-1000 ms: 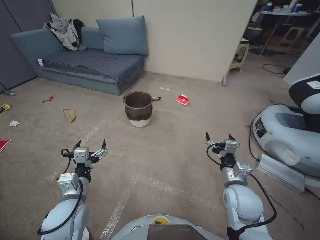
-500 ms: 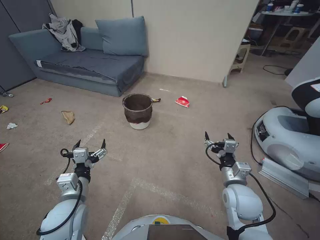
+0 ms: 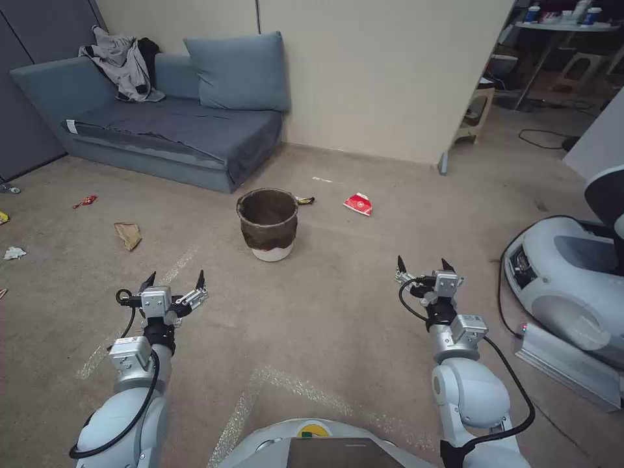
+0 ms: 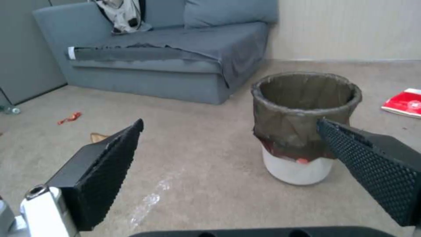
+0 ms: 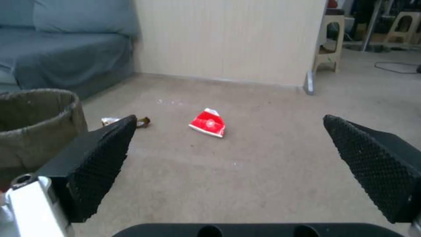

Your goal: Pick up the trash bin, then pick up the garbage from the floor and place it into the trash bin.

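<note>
The trash bin, white with a dark-brown bag over its rim, stands upright on the carpet ahead of me, in front of the sofa; the left wrist view has the bin close, a little past its open fingers. Garbage lies scattered: a red-and-white packet right of the bin, a yellow wrapper just behind it, a crumpled brown bag, a red wrapper and a white tissue to the left. My left gripper and right gripper hang open and hold nothing, well short of the bin.
A blue sofa with a grey jacket stands at the back left. A beige partition wall rises behind the bin. Another robot's white base with a cable sits at the right. Open carpet lies between me and the bin.
The whole picture has shifted: I have driven forward and turned slightly, so the bin sits a bit nearer and the left-side litter slides toward the edge. Both arms keep their pose.
</note>
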You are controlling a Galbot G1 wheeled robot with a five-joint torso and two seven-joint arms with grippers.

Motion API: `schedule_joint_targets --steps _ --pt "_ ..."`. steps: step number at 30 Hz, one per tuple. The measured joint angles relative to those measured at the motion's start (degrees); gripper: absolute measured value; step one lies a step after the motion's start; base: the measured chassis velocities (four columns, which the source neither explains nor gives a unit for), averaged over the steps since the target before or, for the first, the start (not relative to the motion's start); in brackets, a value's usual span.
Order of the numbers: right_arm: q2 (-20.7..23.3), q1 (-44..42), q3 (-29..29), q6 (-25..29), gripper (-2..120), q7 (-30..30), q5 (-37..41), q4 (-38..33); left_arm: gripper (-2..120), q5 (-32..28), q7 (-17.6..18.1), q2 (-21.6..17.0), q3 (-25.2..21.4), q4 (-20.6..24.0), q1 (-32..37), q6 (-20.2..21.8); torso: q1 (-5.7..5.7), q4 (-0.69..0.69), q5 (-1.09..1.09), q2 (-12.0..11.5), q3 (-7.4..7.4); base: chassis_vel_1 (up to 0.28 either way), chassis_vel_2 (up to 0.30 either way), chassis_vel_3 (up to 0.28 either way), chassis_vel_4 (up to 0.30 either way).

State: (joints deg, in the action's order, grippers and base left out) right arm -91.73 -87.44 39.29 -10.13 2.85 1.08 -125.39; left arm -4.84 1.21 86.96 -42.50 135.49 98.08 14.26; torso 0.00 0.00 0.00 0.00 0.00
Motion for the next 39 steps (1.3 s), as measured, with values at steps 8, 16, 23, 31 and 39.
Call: schedule_joint_targets --steps 8,16,23,31,39 --pt "0.02 -0.02 -0.02 0.09 100 0.03 -0.02 0.02 100 -0.04 -0.02 0.07 -0.09 0.17 0.01 0.09 0.0 -0.01 0.0 0.0 0.0 -0.105 0.096 0.095 -0.107" --pt "-0.07 -0.04 0.04 0.14 100 0.06 -0.01 -0.02 100 -0.07 -0.03 0.13 -0.05 0.23 -0.09 0.19 0.0 0.0 0.0 0.0 0.0 -0.079 0.088 0.097 -0.089" --pt "-0.12 0.03 -0.04 0.15 100 0.03 -0.06 0.17 100 -0.65 0.05 0.15 -0.34 0.38 -0.29 0.32 0.0 -0.01 0.0 0.0 0.0 -0.092 0.097 0.1 -0.108" --pt "-0.3 0.08 0.21 0.17 100 -0.06 -0.18 0.17 100 -0.85 0.14 -0.07 -0.12 0.43 -0.67 0.58 0.0 -0.01 0.0 0.0 0.0 -0.111 0.102 0.104 -0.1" --pt "-0.41 0.18 0.13 0.25 100 -0.08 -0.26 0.16 100 -0.83 0.14 -0.12 -0.12 0.4 -0.8 0.64 0.0 0.0 0.0 0.0 0.0 -0.104 0.108 0.123 -0.098"
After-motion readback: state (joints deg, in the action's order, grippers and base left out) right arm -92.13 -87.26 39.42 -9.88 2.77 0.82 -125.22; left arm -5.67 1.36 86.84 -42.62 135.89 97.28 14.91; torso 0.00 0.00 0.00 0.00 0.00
